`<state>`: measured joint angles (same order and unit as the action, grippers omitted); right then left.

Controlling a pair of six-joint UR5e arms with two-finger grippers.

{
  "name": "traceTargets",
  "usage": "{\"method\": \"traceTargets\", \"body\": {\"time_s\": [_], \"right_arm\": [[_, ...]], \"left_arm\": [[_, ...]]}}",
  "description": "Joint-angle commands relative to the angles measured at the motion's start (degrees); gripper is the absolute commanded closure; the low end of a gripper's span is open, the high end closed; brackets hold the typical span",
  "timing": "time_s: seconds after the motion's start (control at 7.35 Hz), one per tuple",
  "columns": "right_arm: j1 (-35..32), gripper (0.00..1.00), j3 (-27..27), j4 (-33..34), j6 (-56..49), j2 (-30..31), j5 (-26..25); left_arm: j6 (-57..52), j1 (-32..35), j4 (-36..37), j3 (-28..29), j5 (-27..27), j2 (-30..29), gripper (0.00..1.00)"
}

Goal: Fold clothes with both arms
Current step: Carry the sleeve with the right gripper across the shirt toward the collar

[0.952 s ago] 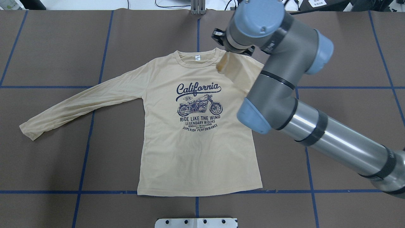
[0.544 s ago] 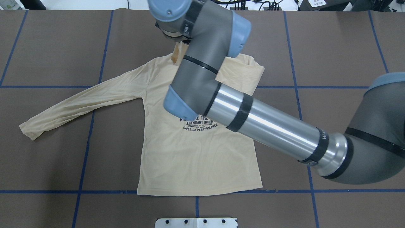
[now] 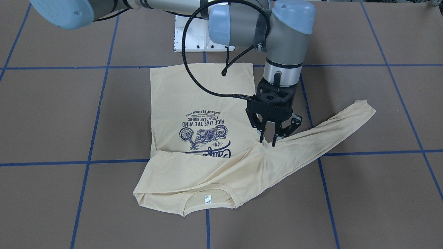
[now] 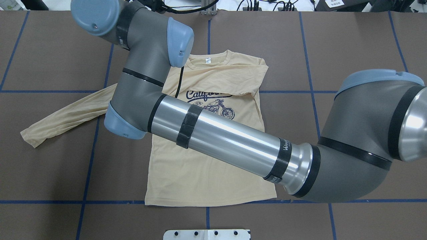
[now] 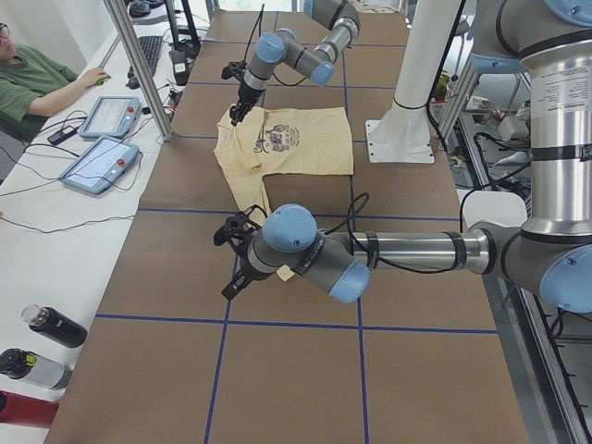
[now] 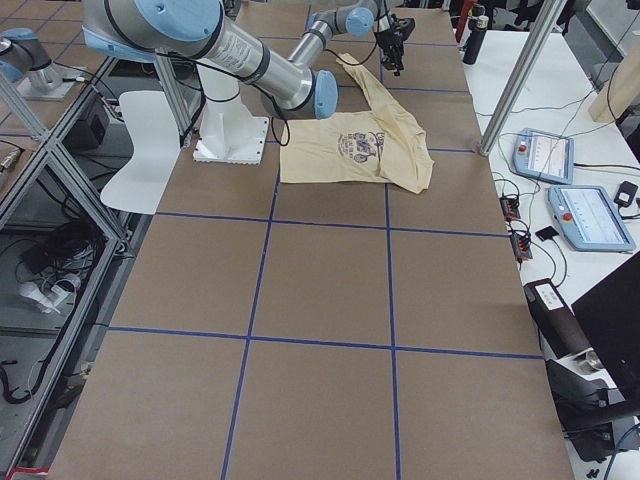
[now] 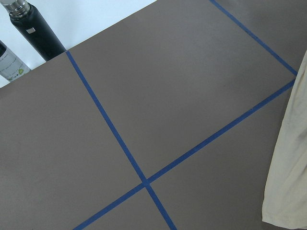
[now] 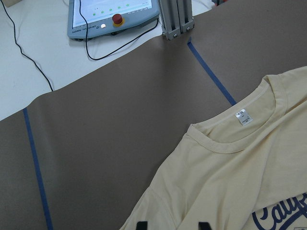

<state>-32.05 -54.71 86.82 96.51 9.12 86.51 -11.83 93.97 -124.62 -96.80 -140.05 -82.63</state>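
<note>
— Locating the cream T-shirt (image 3: 173, 97) first: where is it found from the right gripper (image 3: 267, 142)?

— Directly beneath the tips, spread flat on the table (image 3: 380, 103). The jaws are seen parted with the end of the right sleeve still between them, poised over the spot where the left sleeve (image 3: 332, 128) joins the body. The right sleeve (image 4: 230, 78) is laid across the chest and ends between the jaws.

— And the left sleeve's axis?

— It is run straight outward from the jaws toward the robot's left, the cuff (image 7: 288, 191) farthest off. The left gripper (image 5: 233, 277) is judged nearer that cuff; its jaw state cannot be told. Bare table is found along both sides of the sleeve, so an inward fold should be unobstructed.
</note>
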Motion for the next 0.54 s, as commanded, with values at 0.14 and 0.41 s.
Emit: {"method": "traceTargets", "body": {"time_s": [0.14, 0.41], "right_arm": [[-7.64, 0.01, -1.51, 1.59, -7.17, 4.03, 13.55], [-12.32, 0.01, -14.05, 2.12, -15.87, 17.70, 17.62]], "left_arm": [[4.93, -0.98, -1.42, 4.57, -0.66, -7.07, 0.00], [11.47, -5.27, -6.05, 4.96, -0.14, -7.37, 0.00]]}}
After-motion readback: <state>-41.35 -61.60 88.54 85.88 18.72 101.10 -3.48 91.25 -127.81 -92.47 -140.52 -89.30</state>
